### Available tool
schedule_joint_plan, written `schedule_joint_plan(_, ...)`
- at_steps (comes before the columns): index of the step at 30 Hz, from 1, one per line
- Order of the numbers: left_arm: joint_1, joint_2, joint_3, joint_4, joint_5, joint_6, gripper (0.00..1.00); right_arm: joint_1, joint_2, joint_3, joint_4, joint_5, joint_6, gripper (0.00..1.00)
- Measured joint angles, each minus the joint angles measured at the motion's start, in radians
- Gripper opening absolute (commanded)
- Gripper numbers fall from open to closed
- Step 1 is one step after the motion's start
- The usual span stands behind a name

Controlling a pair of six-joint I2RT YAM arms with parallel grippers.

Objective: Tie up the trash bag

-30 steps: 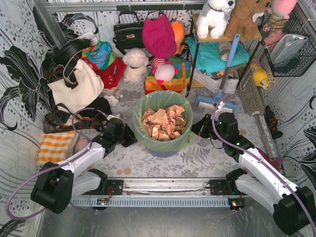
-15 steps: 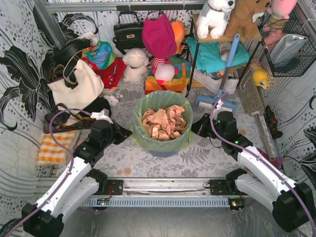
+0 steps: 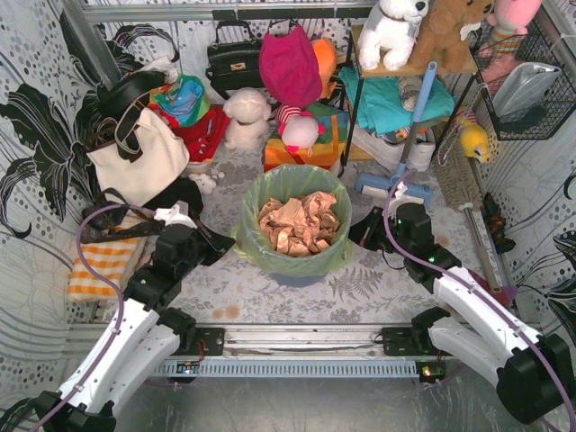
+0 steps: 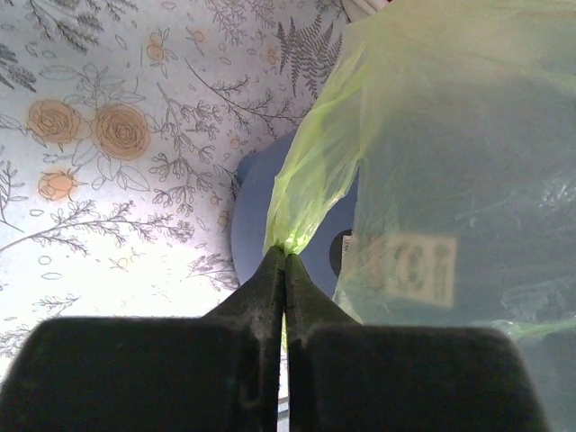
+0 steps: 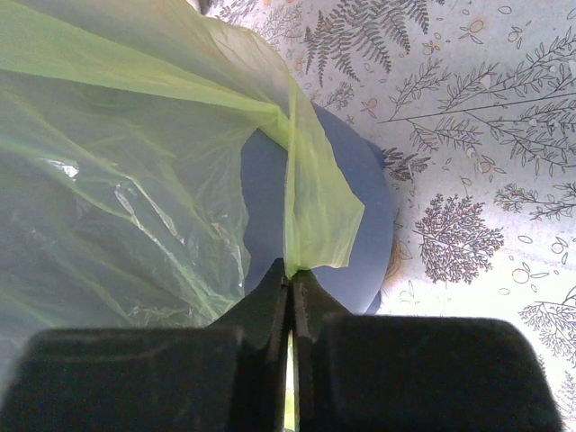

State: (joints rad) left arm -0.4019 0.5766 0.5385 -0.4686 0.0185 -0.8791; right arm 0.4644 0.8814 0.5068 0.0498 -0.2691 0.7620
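Shows the trash bag (image 3: 292, 178) standing mid-table (image 3: 360, 288) between both arms, draped over a blue-grey bin (image 4: 256, 216) and holding crumpled tan paper (image 3: 297, 225). Finds the left pincer (image 4: 285, 255) clamped tight on a stretched fold of its left rim, the right pincer (image 5: 290, 270) likewise pinched on a fold at the right rim.

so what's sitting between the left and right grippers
Top view: the trash bag, holding crumpled paper, fills the stretch; left gripper and right gripper each pinch its edge.
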Motion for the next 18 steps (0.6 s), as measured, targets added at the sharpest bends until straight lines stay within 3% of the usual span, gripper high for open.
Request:
schedule_joint_plan(4,0.0,0.0,-0.026,0.011,0.003,-0.006,0.42,0.0,-0.013,0.0,-0.004,0.0,0.0,0.0)
schedule_joint_plan(8,0.0,0.025,-0.029,0.021,0.004,-0.004,0.55,0.0,-0.017,0.0,-0.005,0.0,0.0,0.0)
schedule_joint_plan(11,0.0,0.054,-0.029,0.04,0.011,0.001,0.59,0.0,-0.017,0.0,-0.005,0.0,0.0,0.0)
schedule_joint_plan(18,0.0,0.208,-0.034,0.117,0.066,0.016,0.6,0.0,-0.017,0.0,-0.005,0.0,0.0,0.0)
